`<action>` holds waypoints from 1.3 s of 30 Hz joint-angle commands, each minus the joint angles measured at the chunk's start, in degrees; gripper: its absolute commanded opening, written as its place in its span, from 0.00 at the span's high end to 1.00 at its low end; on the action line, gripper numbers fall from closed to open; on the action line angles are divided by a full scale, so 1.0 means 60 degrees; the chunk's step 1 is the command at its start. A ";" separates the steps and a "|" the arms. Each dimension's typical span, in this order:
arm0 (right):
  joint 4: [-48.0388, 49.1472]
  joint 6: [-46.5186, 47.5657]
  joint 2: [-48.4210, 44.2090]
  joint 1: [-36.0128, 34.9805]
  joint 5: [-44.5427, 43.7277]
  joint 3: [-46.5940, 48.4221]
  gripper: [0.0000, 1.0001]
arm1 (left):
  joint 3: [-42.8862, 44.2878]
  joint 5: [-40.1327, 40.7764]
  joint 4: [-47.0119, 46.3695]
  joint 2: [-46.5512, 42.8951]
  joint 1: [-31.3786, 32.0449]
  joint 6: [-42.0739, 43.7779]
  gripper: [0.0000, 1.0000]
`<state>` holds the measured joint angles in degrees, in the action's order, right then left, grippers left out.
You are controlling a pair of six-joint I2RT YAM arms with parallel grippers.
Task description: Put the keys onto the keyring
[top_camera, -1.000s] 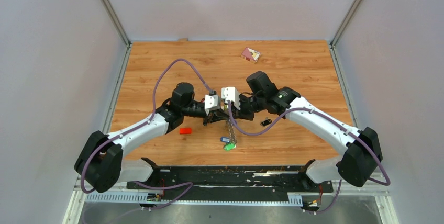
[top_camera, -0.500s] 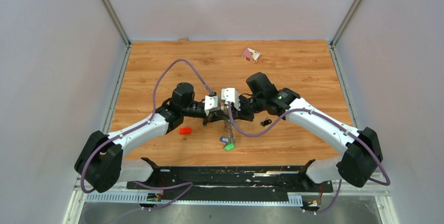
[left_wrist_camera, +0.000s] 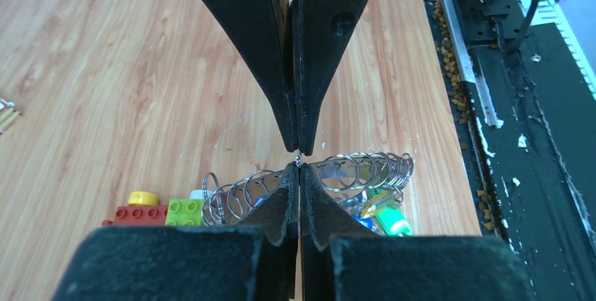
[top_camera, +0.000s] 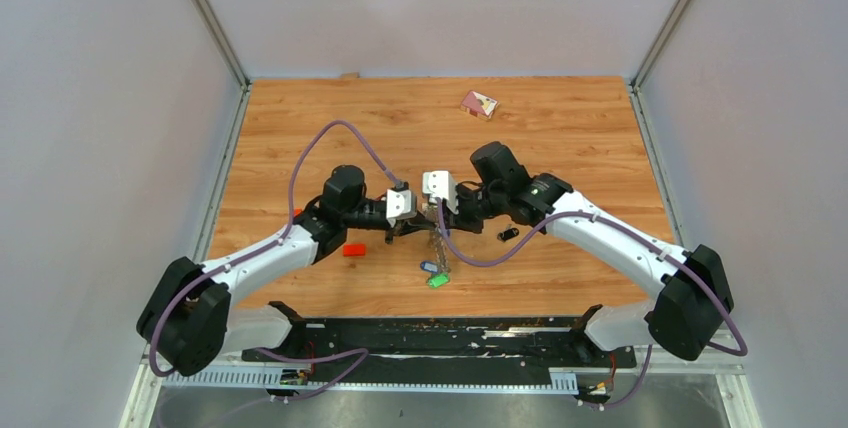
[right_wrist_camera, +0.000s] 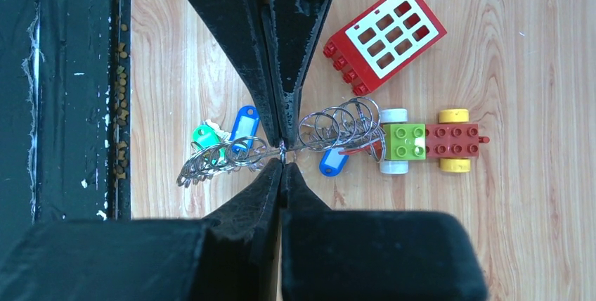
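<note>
L gripper (left_wrist_camera: pixel 298 174) & R gripper (right_wrist_camera: pixel 282 166) are both clenched tip to tip, each pinching the keyring (right_wrist_camera: pixel 330 126) wire over mid-table. I see its loops spread either side of the tips w/ blue & green-tagged keys (right_wrist_camera: pixel 244 124) among them. Toy car (right_wrist_camera: pixel 429 139) sits just beside.

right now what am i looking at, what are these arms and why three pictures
Two white robot arms are bolted at a wooden table's near edge. One picture looks down from above; the other two come from a camera on each wrist. The left pincer and right pincer are shut, tip to tip, seemingly both pinching the keyring, a coil of silver rings with blue and green keys. On the table lie a toy car, a red window brick, a small red brick and a black key.
</note>
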<state>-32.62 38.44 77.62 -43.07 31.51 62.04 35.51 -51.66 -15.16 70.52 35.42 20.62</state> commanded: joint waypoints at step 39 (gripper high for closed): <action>0.1470 0.0291 -0.1967 0.0476 0.1510 -0.1328 0.77 | -0.1900 -0.0660 -0.7194 0.0074 0.0118 -0.3995 1.00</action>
<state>-25.82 38.72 66.85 -40.27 36.21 54.19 24.21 -54.43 -49.93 70.50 35.94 -0.80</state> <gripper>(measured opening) 0.217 0.006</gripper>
